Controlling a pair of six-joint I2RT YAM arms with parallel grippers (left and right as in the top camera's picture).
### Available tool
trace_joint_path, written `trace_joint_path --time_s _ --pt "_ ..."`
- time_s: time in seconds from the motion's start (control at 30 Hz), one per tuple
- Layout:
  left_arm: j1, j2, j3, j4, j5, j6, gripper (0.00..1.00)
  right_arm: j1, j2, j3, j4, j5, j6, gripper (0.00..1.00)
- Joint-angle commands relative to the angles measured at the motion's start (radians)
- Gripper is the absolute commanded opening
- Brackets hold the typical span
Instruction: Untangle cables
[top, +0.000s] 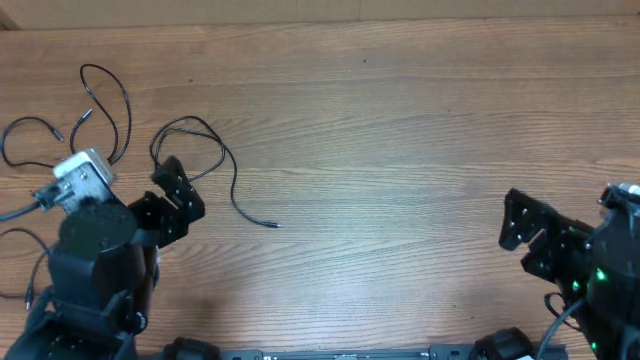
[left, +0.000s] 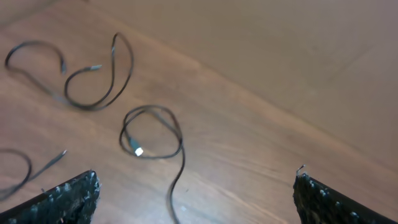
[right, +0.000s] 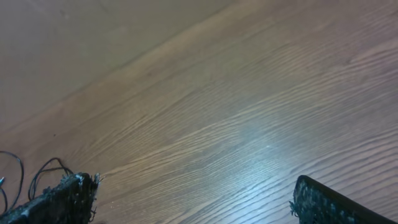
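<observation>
Toward the far left corner of the table (top: 400, 120), the cables (top: 232, 178): thin black cords lying flat on the wood as loose separate curls, not bunched. Closest to the table's middle, one open loop (left: 181, 138) with a pale plug tip (left: 138, 151) inside it and a long tail trailing out toward the centre of the surface. Nearer the left edge, the remaining cords, bent into loose curves with small plug ends showing, close to each other; hard to tell whether touching. Just beside the open loop, on its near side, the left gripper (left: 196, 179), jaws spread wide apart and clamped on nothing, the loop's tail on the wood between them in the wrist view. Well apart, by the near right corner, the right gripper (right: 194, 186), jaws likewise spread wide, gripping nothing, over bare wood grain.
</observation>
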Motion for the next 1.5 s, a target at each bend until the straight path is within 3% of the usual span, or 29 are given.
trace_joint_path --time_s 0.0,0.33,0.7,1.47 --pt "-0.006 -0.035 -0.055 0.000 -0.035 -0.060 1.00 -0.002 -0.066 0.013 0.006 0.020 -0.047 1.00" --pt "-0.006 -0.052 -0.079 -0.023 -0.035 -0.059 1.00 -0.002 -0.210 0.013 -0.024 0.012 -0.106 1.00" --pt "-0.006 -0.037 -0.079 -0.104 -0.032 -0.059 1.00 -0.002 -0.212 0.013 -0.028 0.012 -0.105 1.00" --pt "-0.006 -0.037 -0.079 -0.106 -0.031 -0.059 1.00 -0.002 -0.212 0.013 -0.047 0.013 -0.106 1.00"
